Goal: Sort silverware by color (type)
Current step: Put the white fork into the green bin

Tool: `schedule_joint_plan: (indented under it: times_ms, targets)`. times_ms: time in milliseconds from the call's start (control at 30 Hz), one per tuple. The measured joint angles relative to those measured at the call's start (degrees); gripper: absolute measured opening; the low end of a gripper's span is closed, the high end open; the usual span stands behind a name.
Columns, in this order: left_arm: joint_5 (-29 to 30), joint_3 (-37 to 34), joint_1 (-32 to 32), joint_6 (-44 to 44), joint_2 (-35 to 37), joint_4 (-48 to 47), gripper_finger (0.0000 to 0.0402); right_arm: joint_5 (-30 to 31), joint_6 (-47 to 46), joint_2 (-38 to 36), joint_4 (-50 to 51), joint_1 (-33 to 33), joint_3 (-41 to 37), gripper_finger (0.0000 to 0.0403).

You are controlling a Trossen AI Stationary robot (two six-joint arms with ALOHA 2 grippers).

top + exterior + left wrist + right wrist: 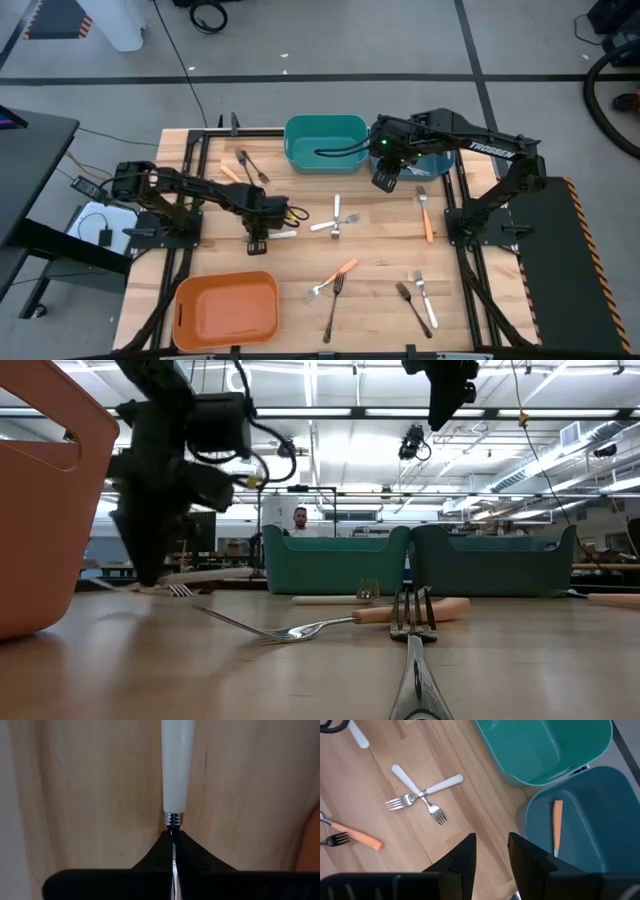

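Just below the right gripper (491, 851), whose fingers stand apart and empty, a blue bin (600, 815) holds one orange-handled fork (557, 827); the teal bin (540, 745) beside it shows nothing inside. Near the left gripper (257, 240), an orange bin (226, 310) shows nothing either. That gripper is clamped on a white-handled fork (175, 765) lifted just off the table (380, 250). Two crossed white-handled forks (422, 795) lie between the grippers.
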State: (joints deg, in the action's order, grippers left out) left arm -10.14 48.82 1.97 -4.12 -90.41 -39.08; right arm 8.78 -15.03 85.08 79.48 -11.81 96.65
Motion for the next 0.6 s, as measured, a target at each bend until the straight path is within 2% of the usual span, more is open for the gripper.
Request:
schedule_joint_plan:
  times_ms: [133, 267, 467, 600]
  targets:
    - [2.3, 4.2, 2.3, 0.7, 0.9, -0.7, 0.0009, 0.1, 0.1, 0.0, 0.0, 0.0, 0.0, 0.0121]
    - [4.8, 11.8, 6.5, 3.7, 0.8, -0.2, 0.0009, 0.3, 1.5, 0.0, -0.3, -0.2, 0.0, 0.0121]
    - [5.6, 23.2, 15.1, 6.7, 0.7, 4.6, 0.0009, 0.6, 4.3, 0.0, -2.3, -2.3, 0.0, 0.0121]
    - [5.7, 27.5, 21.2, 6.8, 0.7, 10.1, 0.0009, 0.6, 7.6, 0.0, -7.1, -4.1, 0.0, 0.0121]
